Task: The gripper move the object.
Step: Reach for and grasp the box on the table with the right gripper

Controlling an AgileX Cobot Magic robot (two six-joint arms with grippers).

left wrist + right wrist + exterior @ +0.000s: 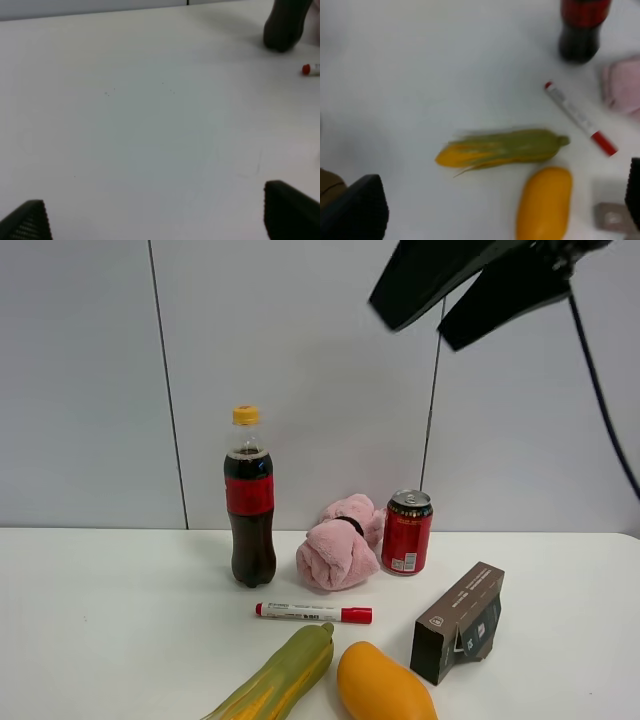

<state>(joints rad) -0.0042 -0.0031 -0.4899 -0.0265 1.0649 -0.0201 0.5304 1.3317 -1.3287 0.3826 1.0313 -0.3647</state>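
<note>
In the exterior high view, the right end effector [418, 318] hangs in the upper right of the frame, well above the white surface [100, 620]. Its 2 black fingers are spread and hold nothing. The right wrist view agrees: we see the jaws standing wide apart, with only the surface and the things on it between them.

The brown box [458, 620] rests on the surface in the lower right of the frame, tilted, well apart from that end effector. A mango [383, 683] lies just beside it on the left, and next to the mango is an ear of corn [275, 680]. Above the box stands a red can [407, 532], with a pink cloth [340, 545] and a cola bottle [250, 505] further left. A red marker [313, 613] lies between the cloth and the corn.

The left end effector [159, 215] shows only in its own wrist view, where it is wide open and empty over bare surface.
</note>
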